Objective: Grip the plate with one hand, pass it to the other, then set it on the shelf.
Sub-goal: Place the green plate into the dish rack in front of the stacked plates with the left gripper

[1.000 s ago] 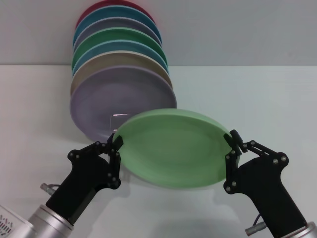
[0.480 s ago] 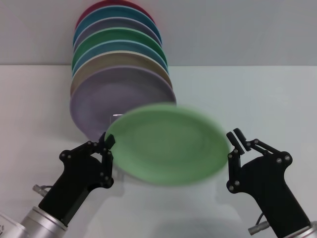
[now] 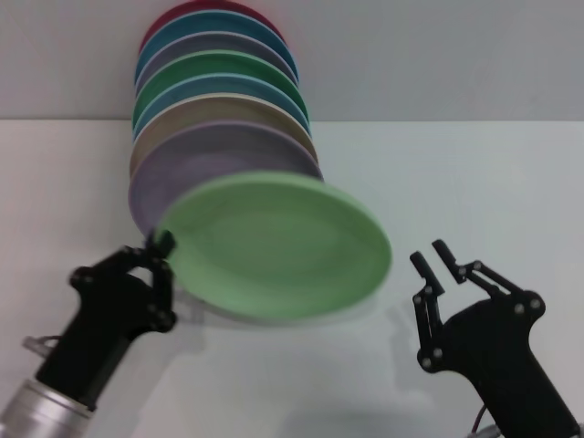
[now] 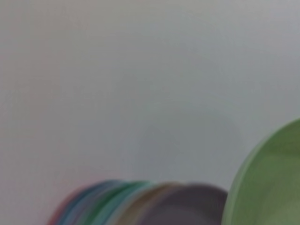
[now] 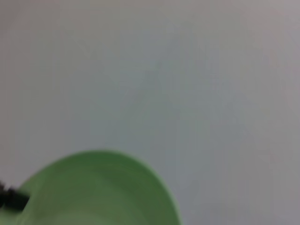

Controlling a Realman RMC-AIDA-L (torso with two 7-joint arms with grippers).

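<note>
1. The big change — a second ago both tools held the plate (image 3: pixel 274 246), one on each side. Now only my left tool (image 3: pixel 162 245) has it. My right tool (image 3: pixel 432 258) has let go and sits apart from the plate's right edge, with a clear gap between them.
2. That means the pass is done, I think. The plate has gone from the right side to the left, so what is left is to set it on the shelf.
3. The plate has also moved left and up since then. It now hangs in the air, tilted, in front of the row of plates (image 3: pixel 219 119), and it covers the lower part of the lavender plate (image 3: pixel 182 169) at the front of that row.
4. My left tool is pinched tight on the plate's left rim. The plate looks smeared, so I guess it is moving fast.
5. My right tool has its two fingers spread a little way apart, holding nothing, above the white table (image 3: pixel 474 182).
6. I can't see the shelf itself — the plate is in front of where it would be. I need to bring the plate in slowly so it does not bump the lavender plate.
</note>
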